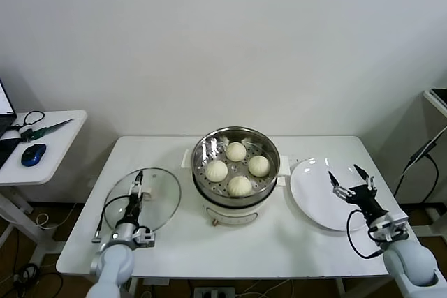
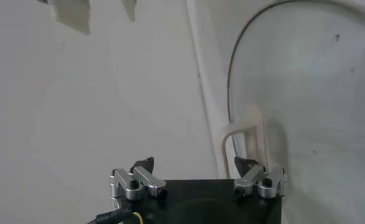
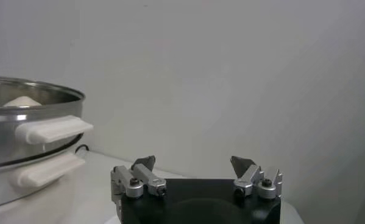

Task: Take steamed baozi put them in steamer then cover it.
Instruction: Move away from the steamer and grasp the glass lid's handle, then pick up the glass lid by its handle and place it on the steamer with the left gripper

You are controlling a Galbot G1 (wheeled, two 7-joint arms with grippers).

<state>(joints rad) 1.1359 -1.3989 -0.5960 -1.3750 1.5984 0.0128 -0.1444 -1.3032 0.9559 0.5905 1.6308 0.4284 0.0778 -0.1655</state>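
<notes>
baozi loaded, cover not yet on

baozi [image 1: 237, 167], all four, sit inside the steamer [image 1: 236, 204]. cover [image 1: 156, 197] lies flat left of the steamer, left gripper [image 1: 137, 188] over it, fingers apart. right gripper [image 1: 351, 183] hangs right of the steamer, fingers apart, empty. risk: the handle [image 2: 253, 139] slipping, or the cover striking the steamer's rim. room between them is tight.

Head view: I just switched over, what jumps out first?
Four steamed baozi already sit in the uncovered steamer at the table's middle. The cover lies flat on the table to its left, with the open left gripper over the lid's handle. The open right gripper hovers over the bare white plate on the right.
</notes>
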